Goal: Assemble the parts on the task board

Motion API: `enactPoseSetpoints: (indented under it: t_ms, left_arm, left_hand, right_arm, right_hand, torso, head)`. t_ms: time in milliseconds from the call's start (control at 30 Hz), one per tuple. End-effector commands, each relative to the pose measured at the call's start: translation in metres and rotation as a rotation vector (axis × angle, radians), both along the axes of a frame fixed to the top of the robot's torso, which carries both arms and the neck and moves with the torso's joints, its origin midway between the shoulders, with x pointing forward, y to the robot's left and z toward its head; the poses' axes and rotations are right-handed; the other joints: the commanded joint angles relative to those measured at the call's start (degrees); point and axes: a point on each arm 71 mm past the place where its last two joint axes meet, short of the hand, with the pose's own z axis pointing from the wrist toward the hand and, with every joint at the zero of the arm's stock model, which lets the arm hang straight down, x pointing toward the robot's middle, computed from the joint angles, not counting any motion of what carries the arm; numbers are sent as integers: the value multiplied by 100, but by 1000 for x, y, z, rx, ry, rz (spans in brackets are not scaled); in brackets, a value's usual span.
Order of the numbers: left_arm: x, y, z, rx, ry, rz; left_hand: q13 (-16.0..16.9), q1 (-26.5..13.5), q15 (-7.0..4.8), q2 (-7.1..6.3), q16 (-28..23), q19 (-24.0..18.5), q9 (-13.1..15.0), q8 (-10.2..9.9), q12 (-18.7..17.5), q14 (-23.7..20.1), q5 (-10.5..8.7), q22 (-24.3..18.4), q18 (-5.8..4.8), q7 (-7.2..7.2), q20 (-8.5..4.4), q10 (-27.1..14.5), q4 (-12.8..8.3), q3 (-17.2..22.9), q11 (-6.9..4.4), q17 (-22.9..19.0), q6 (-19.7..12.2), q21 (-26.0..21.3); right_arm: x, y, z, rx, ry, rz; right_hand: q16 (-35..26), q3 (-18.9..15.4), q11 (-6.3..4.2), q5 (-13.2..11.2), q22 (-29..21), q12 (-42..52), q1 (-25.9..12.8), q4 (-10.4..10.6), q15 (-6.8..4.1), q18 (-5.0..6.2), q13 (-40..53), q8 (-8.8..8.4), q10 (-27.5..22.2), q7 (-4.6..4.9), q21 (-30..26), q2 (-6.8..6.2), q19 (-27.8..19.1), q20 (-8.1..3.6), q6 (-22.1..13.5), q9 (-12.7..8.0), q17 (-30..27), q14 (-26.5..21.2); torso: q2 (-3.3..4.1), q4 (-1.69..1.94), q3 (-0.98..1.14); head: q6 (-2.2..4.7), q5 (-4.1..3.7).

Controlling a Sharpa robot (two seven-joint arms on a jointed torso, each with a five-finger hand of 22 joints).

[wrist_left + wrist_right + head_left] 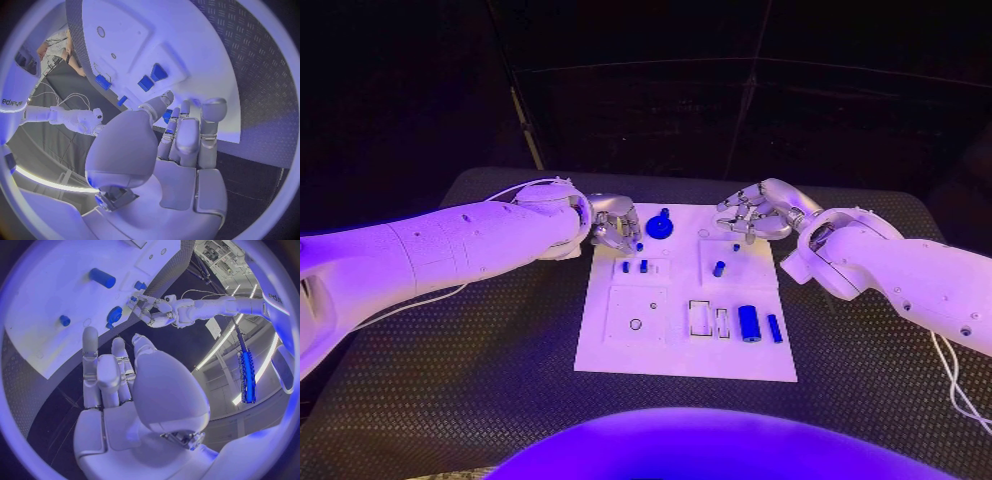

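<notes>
The white rectangular task board lies flat at the centre of the black textured desk. On it, toward 12 o'clock, a round dark-blue disc-shaped part sits at the far edge. Just nearer, two small blue upright pegs stand side by side at about 11 o'clock, and two small blue pegs stand at about 1 to 2 o'clock. Toward 4 o'clock a blue cylinder lies on its side, with a slim blue bar just beside it; white rectangular frames lie next to these near the board's middle, and a small ring-shaped hole shows at about 8 o'clock.

The left robot hand hovers at the board's far corner at 11 o'clock, fingers pointing down; a small blue part stands on the board just below its fingertips. The right robot hand hangs over the far edge at 1 o'clock, fingers extended and apart, holding nothing.
</notes>
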Motion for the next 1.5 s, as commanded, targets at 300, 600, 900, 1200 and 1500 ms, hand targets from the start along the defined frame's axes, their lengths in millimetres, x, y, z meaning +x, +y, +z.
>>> enactPoseSetpoints:
  t_ms: [300,600,900,1200,1500]
  left_arm:
    - [1,33,15,-200,-31,136]
    - [-4,56,32,-685,38,360]
    - [-15,46,41,-970,115,392]
    - [-20,41,45,-1022,123,371]
    - [-20,41,45,-1028,120,368]
  left_hand:
    - [26,69,42,33,-78,-118,34,147,20,-26,-7,-124,7,1,10,100,20,62,-14,-116,225,-152]
    - [44,166,4,64,-1257,-877,32,314,160,-719,-13,-1150,216,5,-29,416,-32,90,-58,-1984,542,-1306]
    - [35,309,25,151,-2114,-1142,-3,294,208,-1134,-8,-1351,212,62,-23,377,-149,111,-19,-2828,562,-1651]
    - [35,307,32,185,-2268,-1182,-5,284,234,-1148,-7,-1401,212,70,-15,358,-164,93,-10,-2915,567,-1725]
    - [35,315,32,199,-2296,-1188,-4,284,242,-1148,-7,-1410,213,71,-16,358,-170,95,-11,-2931,571,-1737]
  right_arm:
    - [-2,-17,0,-204,-66,27]
    - [-3,-15,-2,-562,-224,47]
    - [-6,-3,-8,-660,-246,54]
    - [-9,7,-17,-688,-209,103]
    - [-10,15,-22,-680,-206,129]
  right_hand:
    - [-87,346,-41,-442,23,-1196,435,-196,-71,38,-916,115,11,-73,12,-110,59,-90,534,2,-12,40]
    - [204,717,28,-860,789,-2663,399,-152,-24,-83,-1992,-110,218,-101,571,-288,468,-91,688,-33,307,251]
    - [494,884,140,-982,1073,-3187,323,-189,82,-116,-2469,-385,111,-21,789,-427,557,-20,560,-25,613,319]
    - [628,1014,156,-978,1263,-3327,329,-267,98,-137,-2666,-416,135,-12,937,-412,618,5,680,-11,736,334]
    - [690,1250,115,-1038,1341,-3409,387,-375,66,-140,-2842,-406,276,-61,1017,-351,610,-21,857,1,770,329]
  torso:
    - [-3,-12,3]
    - [13,14,-11]
    - [11,1,-11]
    - [10,10,-4]
    - [11,0,-3]
  head:
    - [76,-92]
    - [154,-331]
    - [173,-354]
    - [158,-330]
    - [154,-315]
